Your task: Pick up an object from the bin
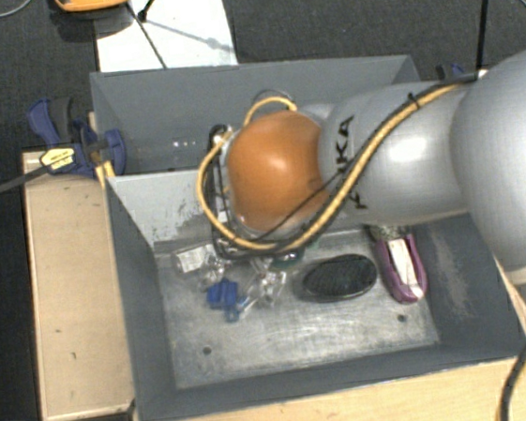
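My gripper (pixel 269 283) reaches down under the arm's wrist to the bin floor, left of the middle. A small blue plastic piece (pixel 224 300) lies just to its left, close to it or touching it; which, I cannot tell. A crumpled silver packet (pixel 193 258) sits further up and left, near the bin's back wall. To the gripper's right lies a black oval brush-like thing (pixel 337 278).
A purple and white oblong thing (pixel 403 270) lies on the right of the bin floor, partly under the arm. The arm and its orange cover hide the back middle of the bin. Bare floor runs along the front.
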Available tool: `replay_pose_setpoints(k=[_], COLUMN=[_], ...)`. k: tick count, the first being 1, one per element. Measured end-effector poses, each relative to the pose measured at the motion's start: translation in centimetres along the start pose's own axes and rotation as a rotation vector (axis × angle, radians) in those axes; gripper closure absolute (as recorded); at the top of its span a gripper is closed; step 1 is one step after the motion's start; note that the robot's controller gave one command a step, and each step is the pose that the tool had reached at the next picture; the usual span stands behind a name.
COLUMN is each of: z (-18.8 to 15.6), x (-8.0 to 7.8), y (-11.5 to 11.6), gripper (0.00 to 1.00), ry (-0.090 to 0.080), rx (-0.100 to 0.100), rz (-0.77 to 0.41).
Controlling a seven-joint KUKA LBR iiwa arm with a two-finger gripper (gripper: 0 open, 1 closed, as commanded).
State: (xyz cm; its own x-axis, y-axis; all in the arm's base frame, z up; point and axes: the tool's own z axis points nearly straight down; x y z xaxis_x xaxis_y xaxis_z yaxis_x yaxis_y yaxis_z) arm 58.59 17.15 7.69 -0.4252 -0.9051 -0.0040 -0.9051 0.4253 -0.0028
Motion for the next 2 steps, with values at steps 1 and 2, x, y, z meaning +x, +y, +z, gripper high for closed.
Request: replay_pose_setpoints(k=[1, 2], z=[0.0, -14.3], x=[-0.1, -1.2], y=[0.1, 0.6], gripper=[1.0, 1.0], ry=[0.001, -0.005], rx=[-0.003, 0.005], rz=[0.005, -0.017])
